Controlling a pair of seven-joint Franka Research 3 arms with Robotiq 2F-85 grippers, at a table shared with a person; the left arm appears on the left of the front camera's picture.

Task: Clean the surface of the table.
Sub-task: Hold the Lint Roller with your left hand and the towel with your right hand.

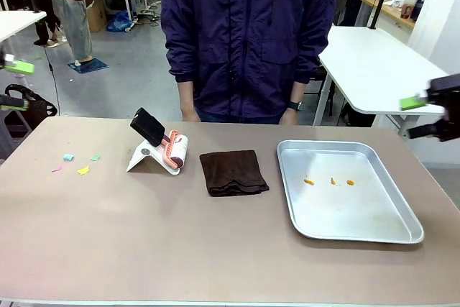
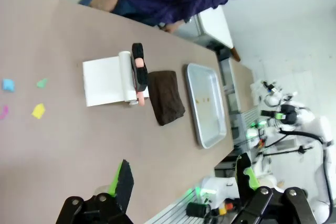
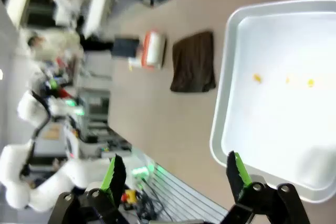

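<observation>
Brownish-tan table (image 1: 215,249) stretches between the robot and a standing person (image 1: 248,34). It carries coloured paper scraps (image 1: 83,170), a lint roller (image 1: 169,150), a dark folded cloth (image 1: 232,172) and a metal tray (image 1: 388,229) holding orange crumbs (image 1: 332,181). The left gripper (image 1: 11,85) and right gripper (image 1: 420,116) hover at opposite ends, jaws spread wide, each holding nothing.

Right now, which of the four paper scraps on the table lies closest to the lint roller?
The green scrap, rightmost of the four; the blue scrap, yellow scrap and pink scrap lie farther left of the lint roller.
</observation>
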